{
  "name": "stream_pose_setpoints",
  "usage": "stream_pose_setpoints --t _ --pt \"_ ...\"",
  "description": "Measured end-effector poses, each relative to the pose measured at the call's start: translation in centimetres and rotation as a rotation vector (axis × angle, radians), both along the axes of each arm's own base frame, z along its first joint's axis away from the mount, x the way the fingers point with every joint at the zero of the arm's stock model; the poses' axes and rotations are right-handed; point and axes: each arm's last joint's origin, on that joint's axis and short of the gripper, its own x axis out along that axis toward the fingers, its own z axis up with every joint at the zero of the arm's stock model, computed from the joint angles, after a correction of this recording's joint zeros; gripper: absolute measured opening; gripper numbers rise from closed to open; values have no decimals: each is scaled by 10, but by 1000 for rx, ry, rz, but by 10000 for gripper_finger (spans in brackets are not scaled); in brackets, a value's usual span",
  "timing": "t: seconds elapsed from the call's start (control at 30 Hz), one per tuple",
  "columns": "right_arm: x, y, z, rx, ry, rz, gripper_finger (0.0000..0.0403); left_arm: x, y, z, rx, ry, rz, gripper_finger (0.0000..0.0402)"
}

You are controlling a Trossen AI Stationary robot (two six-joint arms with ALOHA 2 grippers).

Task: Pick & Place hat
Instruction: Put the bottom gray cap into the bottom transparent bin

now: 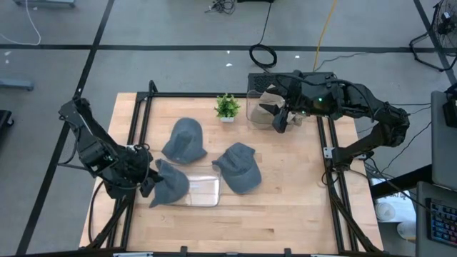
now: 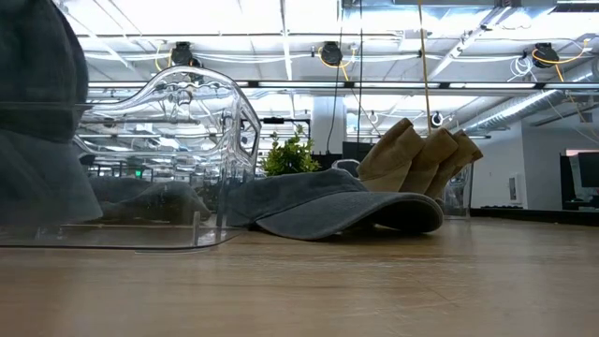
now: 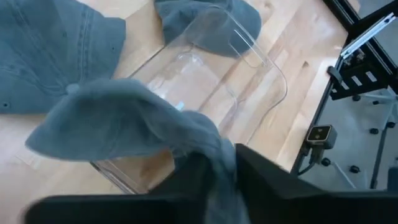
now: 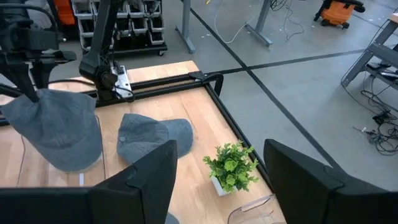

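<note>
**Letting the hat settle into the clear bin**

The left gripper grasps a grey-blue fabric hat by a pinch of cloth, hanging over the near end of the clear plastic bin. Judged best: lower until the crown rests inside, then release fully. Two more grey-blue caps lie beside the bin. The right gripper waits spread apart by the small green potted plant.
</note>
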Motion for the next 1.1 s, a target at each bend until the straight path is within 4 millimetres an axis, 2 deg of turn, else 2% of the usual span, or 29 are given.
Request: stream_pose_setpoints --t 0.27,0.37,0.5,0.63,0.73,0.87,0.97,1.1 --pt "0 1 0 4 1 4 235 2 7 3 33 -41 35 251" --pt "0 2 0 19 1 38 235 2 12 9 6 -95 27 297" --pt "0 2 -1 27 5 50 235 1 21 26 14 -249 -24 343" --pt "-1 4 -3 86 3 25 235 -3 31 41 38 -381 -72 367" --pt "-1 7 -3 155 -18 2 235 -8 38 48 66 -446 -102 373" --pt "-1 18 -4 162 -7 38 235 -14 47 58 106 -529 -133 374" --pt "3 32 -7 102 28 91 235 -17 51 65 105 -594 -128 374" --pt "11 57 -17 -70 123 127 235 -18 56 74 107 -677 -110 374"
